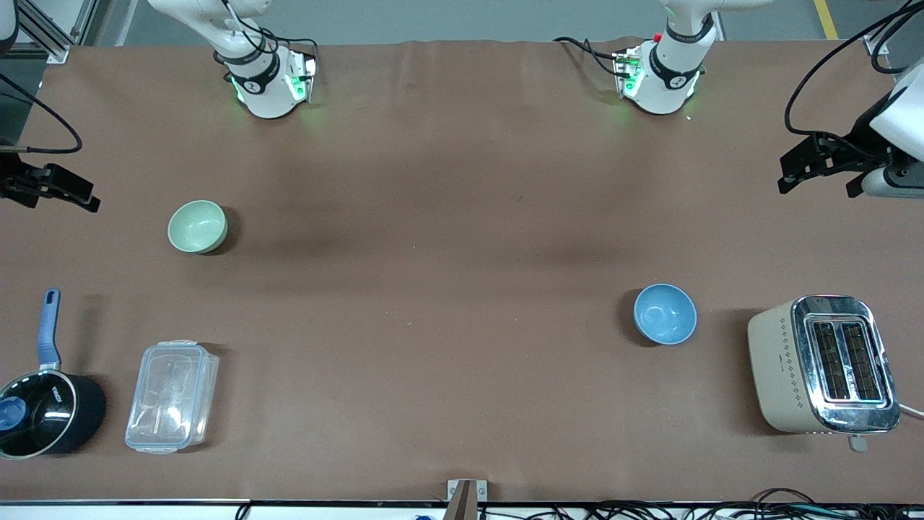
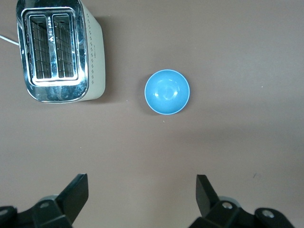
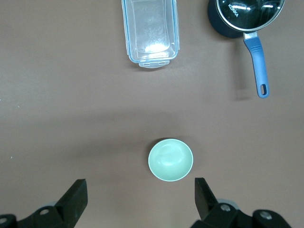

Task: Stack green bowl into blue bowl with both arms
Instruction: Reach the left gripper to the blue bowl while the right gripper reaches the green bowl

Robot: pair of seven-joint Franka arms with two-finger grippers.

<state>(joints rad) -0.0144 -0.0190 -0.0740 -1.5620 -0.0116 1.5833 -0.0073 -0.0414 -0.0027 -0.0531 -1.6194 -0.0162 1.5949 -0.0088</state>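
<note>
The pale green bowl (image 1: 197,227) stands upright on the brown table toward the right arm's end. It also shows in the right wrist view as the green bowl (image 3: 170,160), just ahead of my open right gripper (image 3: 140,185). The blue bowl (image 1: 665,313) sits upright toward the left arm's end, nearer the front camera, beside a toaster. In the left wrist view the blue bowl (image 2: 166,91) lies well ahead of my open left gripper (image 2: 142,183). Both grippers hang high over the table's ends, the right gripper (image 1: 58,193) and the left gripper (image 1: 817,184), each with nothing between its fingers.
A cream and chrome toaster (image 1: 823,365) stands at the left arm's end, beside the blue bowl. A black saucepan with a blue handle (image 1: 43,415) and a clear lidded plastic box (image 1: 172,397) sit near the front camera at the right arm's end.
</note>
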